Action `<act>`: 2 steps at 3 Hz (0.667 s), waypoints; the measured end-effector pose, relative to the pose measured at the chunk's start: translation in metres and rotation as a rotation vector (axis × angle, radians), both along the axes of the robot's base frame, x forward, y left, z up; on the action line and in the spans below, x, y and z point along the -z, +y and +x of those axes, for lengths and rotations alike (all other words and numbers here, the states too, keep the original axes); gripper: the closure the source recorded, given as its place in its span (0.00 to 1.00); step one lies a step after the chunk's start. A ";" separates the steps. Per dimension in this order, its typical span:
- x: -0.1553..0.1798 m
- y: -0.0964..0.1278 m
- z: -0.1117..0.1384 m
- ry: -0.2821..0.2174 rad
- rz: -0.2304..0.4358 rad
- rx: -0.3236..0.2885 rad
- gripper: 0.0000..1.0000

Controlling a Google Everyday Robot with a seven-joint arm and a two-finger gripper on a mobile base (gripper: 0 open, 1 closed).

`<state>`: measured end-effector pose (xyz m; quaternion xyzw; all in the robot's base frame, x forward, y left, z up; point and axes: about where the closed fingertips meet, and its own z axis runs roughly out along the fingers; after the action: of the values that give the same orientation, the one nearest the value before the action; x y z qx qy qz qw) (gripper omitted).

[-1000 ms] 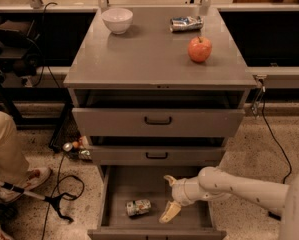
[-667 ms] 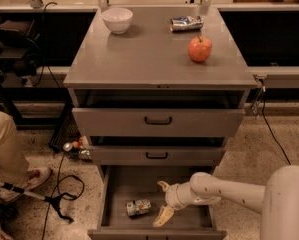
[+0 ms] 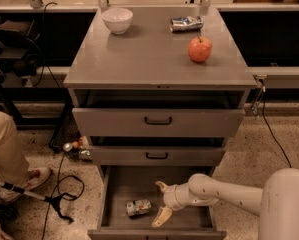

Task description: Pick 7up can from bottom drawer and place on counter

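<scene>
The lowest of the three grey cabinet drawers, a wide shallow bottom drawer (image 3: pixel 120 184), stands pulled out. On its flat floor, toward its front and a little left of its middle, the small green-and-white 7up can (image 3: pixel 139 207) lies on its side.

The robot's white arm reaches into this drawer from its right side. The hand (image 3: pixel 160 201) sits low inside the drawer near its middle, with its two pale fingers (image 3: pixel 162 217) spread apart and gripping nothing. One finger points toward the drawer's back and the other toward its front rim. The can lies in the same drawer just to the left of the fingertips; whether it touches them I cannot tell.

Above the bottom drawer are two more grey drawers with black handles (image 3: pixel 157 120), each slightly ajar. Higher up is the flat, square grey table (image 3: pixel 139 59) that tops the cabinet. It carries a white round bowl (image 3: pixel 117 20), a crushed silver-and-blue can (image 3: pixel 186 23) and a red apple (image 3: pixel 200 49) — all well above the bottom drawer.
</scene>
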<state>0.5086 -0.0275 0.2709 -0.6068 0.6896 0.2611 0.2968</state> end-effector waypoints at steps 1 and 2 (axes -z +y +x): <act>0.018 0.020 0.009 -0.048 0.030 -0.069 0.00; 0.037 0.036 0.020 -0.074 0.052 -0.119 0.00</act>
<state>0.5286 0.0090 0.2337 -0.6479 0.6339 0.2734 0.3220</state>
